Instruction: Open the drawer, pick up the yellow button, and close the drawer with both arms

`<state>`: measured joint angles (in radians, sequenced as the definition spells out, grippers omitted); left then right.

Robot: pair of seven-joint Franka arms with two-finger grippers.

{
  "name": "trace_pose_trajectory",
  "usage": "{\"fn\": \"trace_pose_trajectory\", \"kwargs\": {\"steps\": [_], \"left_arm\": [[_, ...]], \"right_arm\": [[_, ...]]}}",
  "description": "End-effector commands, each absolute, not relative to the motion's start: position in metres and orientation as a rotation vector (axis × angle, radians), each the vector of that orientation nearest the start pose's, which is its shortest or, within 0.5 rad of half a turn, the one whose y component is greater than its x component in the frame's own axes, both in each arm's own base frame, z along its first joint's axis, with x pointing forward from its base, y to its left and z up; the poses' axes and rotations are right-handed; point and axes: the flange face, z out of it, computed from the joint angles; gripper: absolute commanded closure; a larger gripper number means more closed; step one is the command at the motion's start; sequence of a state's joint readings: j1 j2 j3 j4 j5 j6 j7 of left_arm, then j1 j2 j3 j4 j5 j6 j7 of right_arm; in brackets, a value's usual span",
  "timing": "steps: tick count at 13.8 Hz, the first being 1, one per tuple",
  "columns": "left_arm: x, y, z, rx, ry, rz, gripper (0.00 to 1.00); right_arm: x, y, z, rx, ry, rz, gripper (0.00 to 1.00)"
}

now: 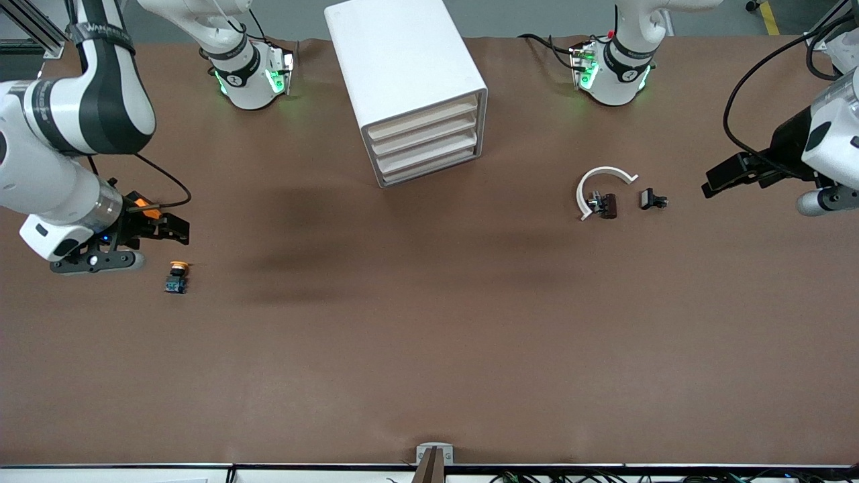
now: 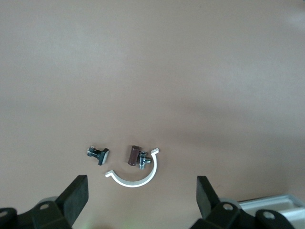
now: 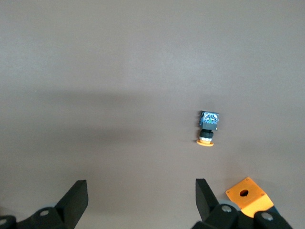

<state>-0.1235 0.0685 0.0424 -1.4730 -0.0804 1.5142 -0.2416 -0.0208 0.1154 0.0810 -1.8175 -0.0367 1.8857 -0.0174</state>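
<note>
With all four drawers [image 1: 429,144] shut and the button [image 1: 177,277] lying on the table just beside my released right pincer [image 1: 176,228], the task is still under way, my left pincer [image 1: 717,184] waiting released near the clips [image 1: 607,204].

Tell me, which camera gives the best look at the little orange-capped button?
The right wrist view: the button lies on bare table, its blue body and orange cap distinct, with nothing covering it. The front view shows it as a speck near the right tool. The left wrist view misses it.
</note>
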Motion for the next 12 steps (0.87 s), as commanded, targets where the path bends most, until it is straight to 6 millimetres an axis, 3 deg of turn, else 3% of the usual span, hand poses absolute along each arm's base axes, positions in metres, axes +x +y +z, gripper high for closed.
{"fn": "trace_pose_trajectory", "kwargs": {"steps": [1, 6, 11, 12], "left_arm": [[0.546, -0.052, 0.631, -3.19, -0.155, 0.071, 0.0], [0.534, -0.061, 0.639, -3.175, -0.121, 0.048, 0.0], [0.535, -0.05, 0.642, -3.175, -0.147, 0.04, 0.0], [0.536, -0.047, 0.642, -3.175, -0.155, 0.04, 0.0]], "right_arm": [[0.58, 0.034, 0.5, -3.154, -0.097, 0.093, 0.0], [0.577, 0.023, 0.586, -3.152, -0.066, 0.115, 0.0], [0.574, 0.016, 0.627, -3.165, -0.058, 0.062, 0.0], [0.574, 0.015, 0.627, -3.171, -0.05, 0.067, 0.0]]}}
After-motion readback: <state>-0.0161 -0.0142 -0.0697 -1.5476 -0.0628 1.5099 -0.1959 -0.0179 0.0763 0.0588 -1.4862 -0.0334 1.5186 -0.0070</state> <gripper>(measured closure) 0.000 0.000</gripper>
